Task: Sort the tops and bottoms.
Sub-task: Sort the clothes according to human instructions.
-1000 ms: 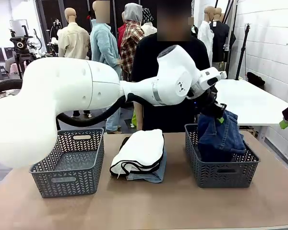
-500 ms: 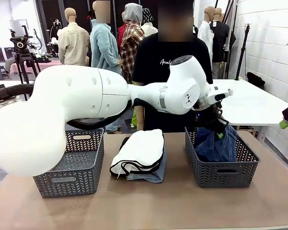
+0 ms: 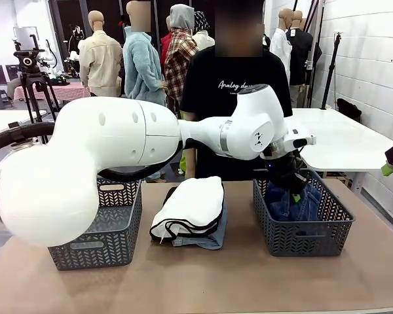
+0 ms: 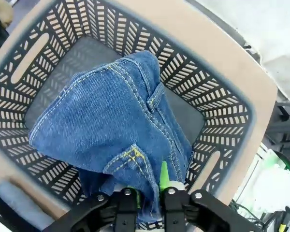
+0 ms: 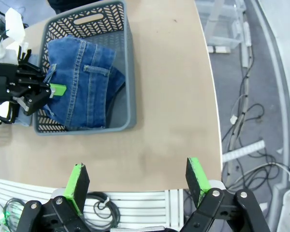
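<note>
My left gripper (image 3: 293, 191) reaches across into the right grey basket (image 3: 302, 241). It is shut on a fold of the dark blue denim bottoms (image 4: 113, 108), which hang from the green pads (image 4: 163, 176) down into the basket (image 4: 232, 104). From above, the denim (image 5: 84, 82) lies mostly inside the basket walls (image 5: 127, 72). A white top with black edging (image 3: 193, 204) is folded at the table's middle, on top of pale light-blue denim (image 3: 206, 241). My right gripper (image 5: 136, 166) hovers open and empty above the table's right side.
An empty grey basket (image 3: 95, 243) stands at the left, partly behind my left arm's big white links. A person in a black printed T-shirt (image 3: 232, 91) stands at the far edge. The table's right edge (image 5: 210, 82) drops to a floor with cables.
My left gripper has come down with the dark denim, which went from hanging above the right basket's rim to sinking inside it. The right gripper has not moved.
</note>
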{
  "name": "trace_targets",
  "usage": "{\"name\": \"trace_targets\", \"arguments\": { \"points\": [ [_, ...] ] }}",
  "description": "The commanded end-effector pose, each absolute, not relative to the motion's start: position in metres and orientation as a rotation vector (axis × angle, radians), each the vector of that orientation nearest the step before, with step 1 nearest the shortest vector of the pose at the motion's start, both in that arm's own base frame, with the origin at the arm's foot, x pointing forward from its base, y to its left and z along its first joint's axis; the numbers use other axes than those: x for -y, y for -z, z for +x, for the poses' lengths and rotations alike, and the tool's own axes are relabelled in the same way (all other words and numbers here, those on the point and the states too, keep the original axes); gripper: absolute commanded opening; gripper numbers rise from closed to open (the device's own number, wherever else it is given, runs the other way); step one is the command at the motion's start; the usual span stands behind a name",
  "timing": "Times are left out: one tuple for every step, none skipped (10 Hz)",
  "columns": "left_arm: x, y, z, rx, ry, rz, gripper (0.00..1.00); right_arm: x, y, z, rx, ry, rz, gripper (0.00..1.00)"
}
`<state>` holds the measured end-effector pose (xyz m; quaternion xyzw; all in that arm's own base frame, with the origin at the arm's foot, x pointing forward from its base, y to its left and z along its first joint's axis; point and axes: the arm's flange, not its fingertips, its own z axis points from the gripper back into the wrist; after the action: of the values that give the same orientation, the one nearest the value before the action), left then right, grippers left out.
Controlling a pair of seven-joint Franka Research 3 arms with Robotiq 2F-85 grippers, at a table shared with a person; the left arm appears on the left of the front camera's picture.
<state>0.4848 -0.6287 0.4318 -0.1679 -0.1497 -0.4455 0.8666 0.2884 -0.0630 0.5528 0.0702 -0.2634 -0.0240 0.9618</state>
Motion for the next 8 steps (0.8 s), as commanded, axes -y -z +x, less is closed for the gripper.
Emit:
{"name": "trace_targets", "arguments": {
  "points": [
    [0.641, -0.444, 0.495, 0.342, 0.915, -0.327, 0.59, 0.062, -0.551, 0.289, 0.542, 0.053, 0.150, 1.00],
    [0.638, -0.448, 0.498, 0.362, 0.898, -0.338, 0.78, 0.062, -0.551, 0.289, 0.542, 0.053, 0.150, 1.00],
    [0.635, -0.454, 0.502, 0.377, 0.877, -0.343, 0.98, 0.062, -0.551, 0.289, 0.542, 0.053, 0.150, 1.00],
    [0.631, -0.461, 0.508, 0.370, 0.844, -0.353, 1.00, 0.062, -0.551, 0.289, 0.542, 0.053, 0.150, 1.00],
    [0.626, -0.472, 0.512, 0.313, 0.831, -0.379, 1.00, 0.062, -0.551, 0.289, 0.542, 0.053, 0.150, 1.00],
    [0.626, -0.452, 0.497, 0.360, 0.899, -0.366, 1.00, 0.062, -0.551, 0.289, 0.542, 0.053, 0.150, 1.00],
    [0.626, -0.452, 0.497, 0.360, 0.899, -0.366, 1.00, 0.062, -0.551, 0.289, 0.542, 0.053, 0.150, 1.00],
    [0.626, -0.452, 0.497, 0.360, 0.899, -0.366, 1.00, 0.062, -0.551, 0.289, 0.542, 0.053, 0.150, 1.00]
  ]
}}
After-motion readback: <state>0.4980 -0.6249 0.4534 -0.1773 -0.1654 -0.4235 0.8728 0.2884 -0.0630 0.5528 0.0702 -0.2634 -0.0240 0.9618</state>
